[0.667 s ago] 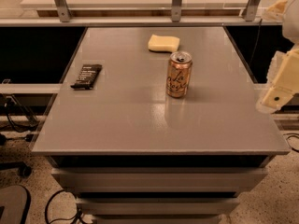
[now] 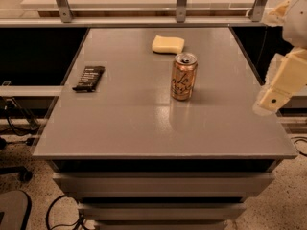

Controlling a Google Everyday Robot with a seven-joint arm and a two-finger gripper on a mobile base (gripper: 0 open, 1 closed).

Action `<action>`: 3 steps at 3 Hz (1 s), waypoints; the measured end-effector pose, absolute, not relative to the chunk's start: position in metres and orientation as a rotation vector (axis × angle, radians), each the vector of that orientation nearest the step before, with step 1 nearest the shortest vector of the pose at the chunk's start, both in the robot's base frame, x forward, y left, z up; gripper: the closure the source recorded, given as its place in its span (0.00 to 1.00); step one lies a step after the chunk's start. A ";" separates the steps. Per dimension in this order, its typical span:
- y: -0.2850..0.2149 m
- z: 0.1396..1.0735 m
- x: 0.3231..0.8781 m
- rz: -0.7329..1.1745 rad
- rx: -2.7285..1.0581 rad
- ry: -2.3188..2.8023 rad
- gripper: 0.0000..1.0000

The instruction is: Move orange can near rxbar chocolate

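The orange can (image 2: pixel 183 76) stands upright right of the middle of the grey table (image 2: pixel 144 123), its silver top showing. The rxbar chocolate (image 2: pixel 89 77) lies flat in its black wrapper near the table's left edge, well apart from the can. My gripper (image 2: pixel 269 102), at the end of a cream arm, hangs over the table's right edge, to the right of the can and not touching it. It holds nothing that I can see.
A pale yellow sponge (image 2: pixel 168 44) lies behind the can at the back of the table. A rail with metal posts (image 2: pixel 181 4) runs along the far edge. Drawers sit below the front edge, and cables lie on the floor at the left.
My gripper and arm have shifted slightly left, toward the table. The can, bar and sponge have not moved.
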State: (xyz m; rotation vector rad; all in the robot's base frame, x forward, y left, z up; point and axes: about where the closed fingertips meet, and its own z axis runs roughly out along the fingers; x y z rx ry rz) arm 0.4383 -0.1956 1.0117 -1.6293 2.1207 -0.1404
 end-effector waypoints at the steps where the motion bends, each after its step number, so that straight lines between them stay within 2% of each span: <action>1: -0.178 0.994 0.458 -0.007 -1.594 2.096 0.00; 3: -0.137 0.939 0.501 0.221 -1.523 2.053 0.00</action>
